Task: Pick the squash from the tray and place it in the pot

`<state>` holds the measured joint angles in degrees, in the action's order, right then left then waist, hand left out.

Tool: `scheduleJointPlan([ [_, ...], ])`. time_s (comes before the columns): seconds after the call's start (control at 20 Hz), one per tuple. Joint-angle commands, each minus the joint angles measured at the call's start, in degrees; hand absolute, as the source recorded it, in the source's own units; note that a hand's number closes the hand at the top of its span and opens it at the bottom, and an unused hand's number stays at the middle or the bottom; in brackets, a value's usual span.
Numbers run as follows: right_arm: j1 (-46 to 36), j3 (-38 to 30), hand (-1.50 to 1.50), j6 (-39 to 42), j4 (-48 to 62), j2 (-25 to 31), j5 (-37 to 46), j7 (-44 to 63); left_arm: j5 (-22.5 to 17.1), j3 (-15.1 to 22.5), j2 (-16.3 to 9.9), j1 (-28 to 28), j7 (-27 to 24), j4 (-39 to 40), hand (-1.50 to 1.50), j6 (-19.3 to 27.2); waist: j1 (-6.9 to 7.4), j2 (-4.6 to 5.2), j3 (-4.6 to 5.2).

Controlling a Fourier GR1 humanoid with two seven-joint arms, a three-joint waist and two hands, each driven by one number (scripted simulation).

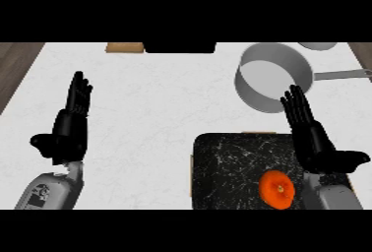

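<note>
Head view: the white marbled counter point(167, 103) lies bare between the hands. One round orange squash point(277, 189) sits on the single black speckled square tray point(225, 167) by the near edge. One grey metal pot point(272, 76) stands beyond. The left hand point(71, 120) and right hand point(312, 130) are both flat-fingered, holding nothing.

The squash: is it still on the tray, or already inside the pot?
On the tray. The orange squash lies on the black speckled tray, near its lower right part; the grey pot shows only its bare inside.
</note>
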<state>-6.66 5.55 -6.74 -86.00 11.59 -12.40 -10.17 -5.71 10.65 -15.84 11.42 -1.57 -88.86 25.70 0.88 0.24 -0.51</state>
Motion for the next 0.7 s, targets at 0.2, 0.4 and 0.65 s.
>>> scheduleJointPlan([
  [0.2, 16.5, -5.9, 1.50, -6.8, -1.0, 7.0, 1.8, 12.7, 2.4, -2.0, -8.5, -9.0, 4.6, 3.4, 0.00, -2.7, -2.74, -0.69, 0.63],
  [0.4, 19.3, -10.0, -1.50, -19.1, -2.3, 19.6, 22.5, 4.2, 0.9, -2.3, -10.1, -12.0, 6.2, 5.5, 0.00, -5.3, -4.52, -1.12, 1.14],
  [0.65, 36.3, -4.4, -1.50, -27.8, -19.5, 10.7, 28.0, -1.0, -2.3, -4.9, -13.7, -15.5, 6.7, 1.6, 0.00, -9.9, -2.85, -0.88, 0.63],
])
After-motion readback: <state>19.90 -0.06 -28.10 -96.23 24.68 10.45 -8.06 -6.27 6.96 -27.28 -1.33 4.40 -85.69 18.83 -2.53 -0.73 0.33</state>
